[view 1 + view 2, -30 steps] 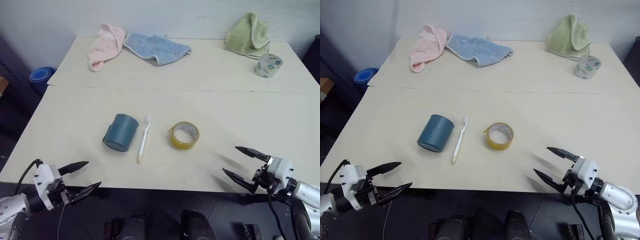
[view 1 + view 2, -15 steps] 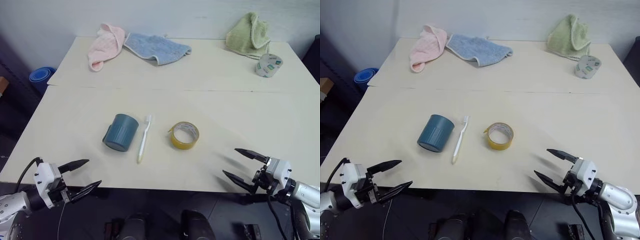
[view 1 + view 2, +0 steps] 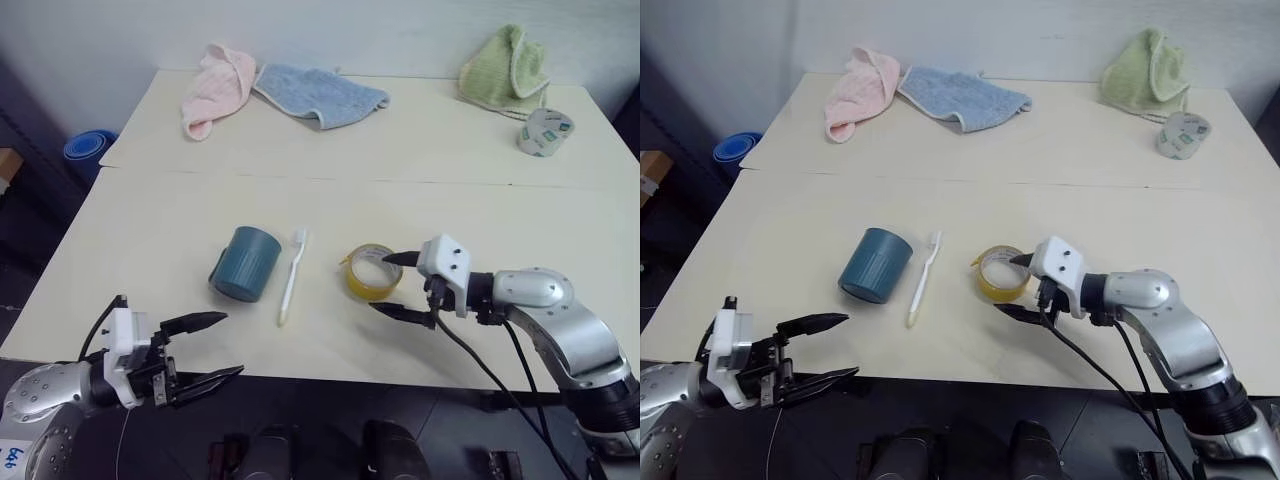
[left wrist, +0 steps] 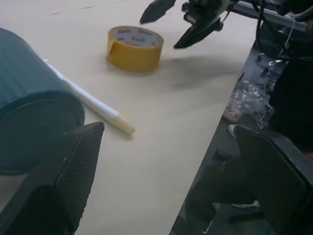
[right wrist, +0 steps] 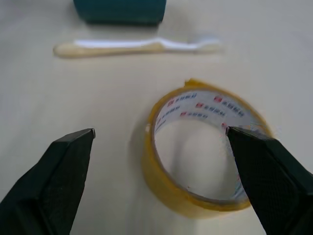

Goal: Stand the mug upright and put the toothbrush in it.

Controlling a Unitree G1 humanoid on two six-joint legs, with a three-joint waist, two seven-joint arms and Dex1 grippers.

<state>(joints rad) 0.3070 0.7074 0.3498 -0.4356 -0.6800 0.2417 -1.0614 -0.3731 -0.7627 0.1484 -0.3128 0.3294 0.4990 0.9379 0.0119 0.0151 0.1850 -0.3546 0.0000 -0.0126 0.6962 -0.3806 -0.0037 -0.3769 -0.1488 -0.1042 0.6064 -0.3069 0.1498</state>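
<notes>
Task status: nothing completed. The desk (image 3: pixel 120 250) carried all items undisturbed. The mug (image 3: pixel 243 264) lay on its side near the middle of the desk, its base turned toward the near edge, and had not been stood up. The toothbrush (image 3: pixel 292 276) lay flat just beside the mug on its right, bristle head pointing away from the robot, apart from the yellow tape roll (image 3: pixel 369 271) further right. Both steps remained: righting the mug, then placing the toothbrush in it.

Arm pose: the right arm reached in over the desk from the right, its forearm angled toward the centre. The right gripper (image 3: pixel 398 285) hovered at the tape roll, fingers spread wide, one tip above the roll's far rim and the other low at its near side; they gripped nothing. The left gripper (image 3: pixel 212 347) sat low at the near desk edge, short of the mug, fingers likewise wide apart and empty, pointing toward the centre.
</notes>
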